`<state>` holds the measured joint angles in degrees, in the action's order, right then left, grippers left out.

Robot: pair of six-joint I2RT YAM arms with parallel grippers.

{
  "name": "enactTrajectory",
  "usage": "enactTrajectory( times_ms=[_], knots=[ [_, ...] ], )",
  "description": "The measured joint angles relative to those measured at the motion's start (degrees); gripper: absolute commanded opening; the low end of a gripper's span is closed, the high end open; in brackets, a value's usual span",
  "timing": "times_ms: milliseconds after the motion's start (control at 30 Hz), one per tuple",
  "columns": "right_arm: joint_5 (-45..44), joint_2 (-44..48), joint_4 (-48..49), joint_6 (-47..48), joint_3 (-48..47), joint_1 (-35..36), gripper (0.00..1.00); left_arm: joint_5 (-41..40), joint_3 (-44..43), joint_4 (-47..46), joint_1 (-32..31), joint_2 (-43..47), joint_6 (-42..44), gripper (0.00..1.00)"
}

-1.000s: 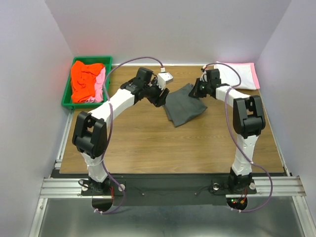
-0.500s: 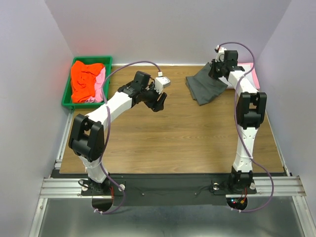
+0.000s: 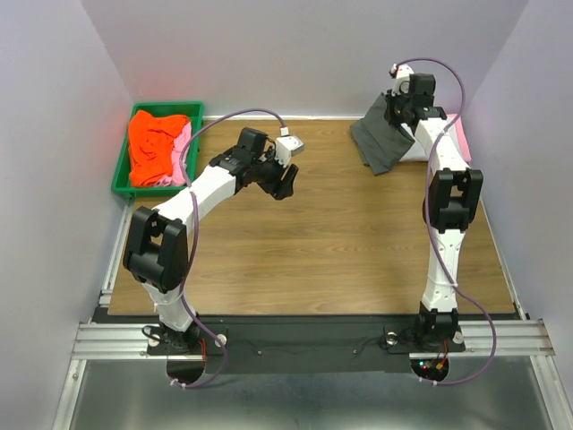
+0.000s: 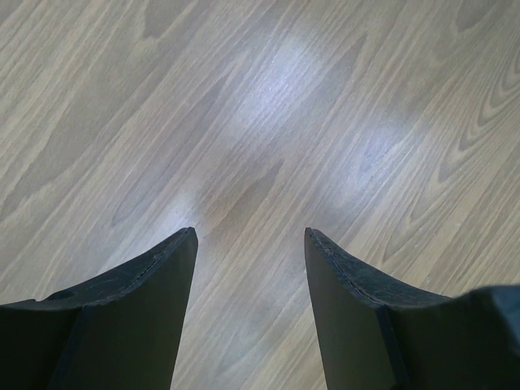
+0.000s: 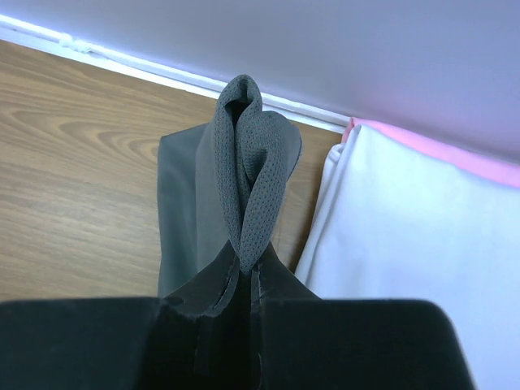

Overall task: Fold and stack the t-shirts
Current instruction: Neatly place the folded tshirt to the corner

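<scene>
Pinching the grey shirt (image 3: 381,143), the right gripper (image 5: 248,272) has carried it from the middle to the far right corner; the left gripper (image 4: 250,234), open, has barely moved.

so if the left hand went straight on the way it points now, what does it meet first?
The bare wooden table. The left hand points down at it, open, with nothing but wood ahead. How near the surface is, the wrist view doesn't show.
</scene>
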<state>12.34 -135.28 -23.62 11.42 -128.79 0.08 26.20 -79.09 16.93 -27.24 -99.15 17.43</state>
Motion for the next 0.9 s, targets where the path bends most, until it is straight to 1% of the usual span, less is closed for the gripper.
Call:
enactTrajectory(
  times_ms=[367,600,900],
  knots=[
    [-1.5,0.3,-0.7,2.3,-0.2,0.0,0.01,0.2,0.0,-0.4,0.0,-0.2,0.0,0.67],
    [-1.5,2.0,-1.7,2.4,-0.2,-0.5,0.0,0.3,0.0,-0.4,0.0,-0.3,0.0,0.67],
    [-1.6,3.3,-2.9,2.1,-2.6,-2.3,0.01,0.3,0.0,-0.4,0.0,-0.3,0.5,0.67]
  ],
)
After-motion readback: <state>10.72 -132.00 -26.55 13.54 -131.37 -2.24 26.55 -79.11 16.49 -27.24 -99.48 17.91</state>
